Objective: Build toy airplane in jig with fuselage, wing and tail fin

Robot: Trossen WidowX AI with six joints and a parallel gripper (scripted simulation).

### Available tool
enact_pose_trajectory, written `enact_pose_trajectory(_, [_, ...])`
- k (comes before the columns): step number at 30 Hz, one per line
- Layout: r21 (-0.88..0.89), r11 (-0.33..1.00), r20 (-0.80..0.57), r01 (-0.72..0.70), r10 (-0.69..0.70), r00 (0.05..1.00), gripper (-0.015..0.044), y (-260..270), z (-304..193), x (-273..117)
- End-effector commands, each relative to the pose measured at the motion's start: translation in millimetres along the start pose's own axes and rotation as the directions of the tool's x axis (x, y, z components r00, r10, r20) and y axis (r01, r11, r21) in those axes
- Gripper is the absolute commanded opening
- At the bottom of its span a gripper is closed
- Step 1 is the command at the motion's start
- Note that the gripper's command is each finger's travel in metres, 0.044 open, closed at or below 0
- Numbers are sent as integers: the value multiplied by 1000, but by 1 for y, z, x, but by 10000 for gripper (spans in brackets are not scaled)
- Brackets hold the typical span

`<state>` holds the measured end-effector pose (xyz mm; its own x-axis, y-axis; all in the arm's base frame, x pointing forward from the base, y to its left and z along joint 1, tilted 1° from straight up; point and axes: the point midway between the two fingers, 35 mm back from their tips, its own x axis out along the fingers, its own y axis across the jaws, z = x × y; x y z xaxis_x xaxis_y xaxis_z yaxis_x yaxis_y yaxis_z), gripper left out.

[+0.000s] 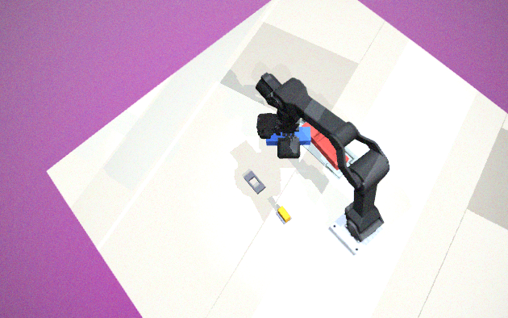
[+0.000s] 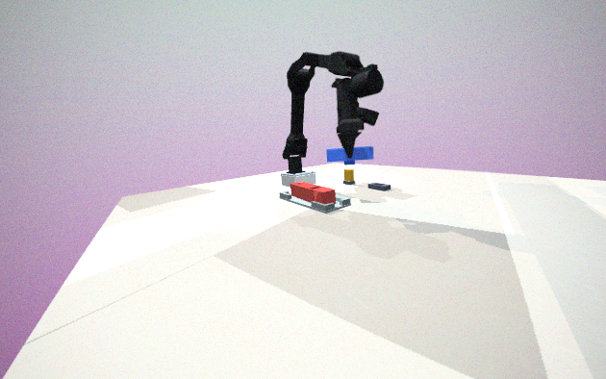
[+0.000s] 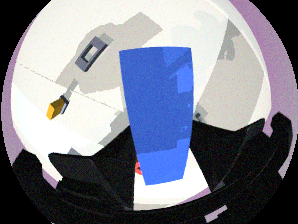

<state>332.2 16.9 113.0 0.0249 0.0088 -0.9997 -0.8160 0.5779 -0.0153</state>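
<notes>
My gripper (image 2: 349,155) is shut on the blue wing (image 1: 305,135) (image 2: 335,155) (image 3: 157,100) and holds it level in the air, beside and above the jig. The wing's tab points down in the exterior view. The red fuselage (image 1: 327,150) (image 2: 313,192) lies in the pale grey jig (image 1: 334,173) (image 2: 347,202), partly hidden by the arm in the top view; only a bit of red shows in the wrist view. The yellow tail fin (image 1: 284,214) (image 2: 348,175) (image 3: 56,109) stands upright in a small dark holder, apart from the fuselage. The fuselage's sockets are not clearly visible.
A dark grey holder (image 1: 248,176) (image 2: 379,187) (image 3: 83,62) with a rectangular opening lies on the table near the tail fin. The arm's light base plate (image 1: 343,240) (image 2: 287,180) is behind the jig in the exterior view. Large shadows cross the table.
</notes>
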Motion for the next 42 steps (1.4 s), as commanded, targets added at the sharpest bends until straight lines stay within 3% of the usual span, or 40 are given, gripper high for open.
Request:
enact_pose_trajectory(1, [-63, 998, -5, 1, -1, 1000, 0, -5, -10, 3])
enact_pose_trajectory(34, [-606, 795, -15, -6, -4, 1000, 0, -37, -104, 21])
enact_pose_trajectory(42, [-606, 795, -15, -6, -4, 1000, 196, -37, -104, 21])
